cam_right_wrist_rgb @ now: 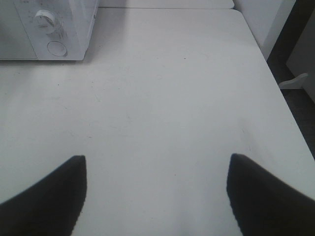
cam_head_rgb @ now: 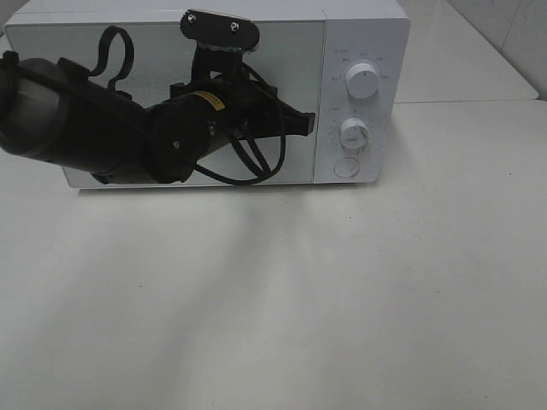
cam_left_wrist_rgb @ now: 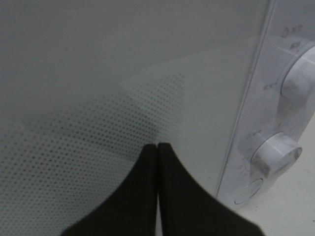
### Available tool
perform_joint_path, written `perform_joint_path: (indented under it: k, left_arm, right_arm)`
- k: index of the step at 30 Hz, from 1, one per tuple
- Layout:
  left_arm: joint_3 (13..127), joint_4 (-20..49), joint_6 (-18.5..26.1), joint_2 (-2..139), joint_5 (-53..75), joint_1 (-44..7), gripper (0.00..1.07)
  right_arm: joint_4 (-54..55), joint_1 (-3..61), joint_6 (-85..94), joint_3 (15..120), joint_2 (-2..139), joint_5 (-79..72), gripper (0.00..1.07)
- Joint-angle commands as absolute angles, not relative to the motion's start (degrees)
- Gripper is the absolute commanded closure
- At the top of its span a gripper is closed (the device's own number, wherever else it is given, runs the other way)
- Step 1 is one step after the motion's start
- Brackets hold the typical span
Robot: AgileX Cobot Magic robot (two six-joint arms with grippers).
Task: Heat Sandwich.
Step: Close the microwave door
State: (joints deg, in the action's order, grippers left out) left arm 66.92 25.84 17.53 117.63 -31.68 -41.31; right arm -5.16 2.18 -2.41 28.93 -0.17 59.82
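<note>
Saw left hand pressed together before dotted glass microwave door, near round knobs. Found right hand spread over smooth surface.

I see a white table with a matte top. One white microwave stands directly on it at the back, door shut. Behind a seam, possibly a second tabletop adjoins.

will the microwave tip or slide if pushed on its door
Tipping looks unlikely: the microwave is wide, low and flat on the table. Probably heavy, so it should barely slide. The glossy door may let the left gripper skid.
</note>
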Motion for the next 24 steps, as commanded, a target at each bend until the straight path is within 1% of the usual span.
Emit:
perform_joint_path:
  k: [1,16,24]
  left_arm:
    - [68.87,29.62,17.3,117.86,-37.82,-39.48,1.07]
    - [66.69,29.62,17.3,115.57,-36.21,-39.59,1.07]
    - [58.84,29.68,17.19,110.12,-35.98,-40.85,1.07]
  right_arm:
    - [-5.1,1.89,-2.23,28.93,-1.78,59.24,0.32]
    - [-5.1,1.89,-2.23,28.93,-1.78,59.24,0.32]
    - [-5.1,1.89,-2.23,28.93,-1.78,59.24,0.32]
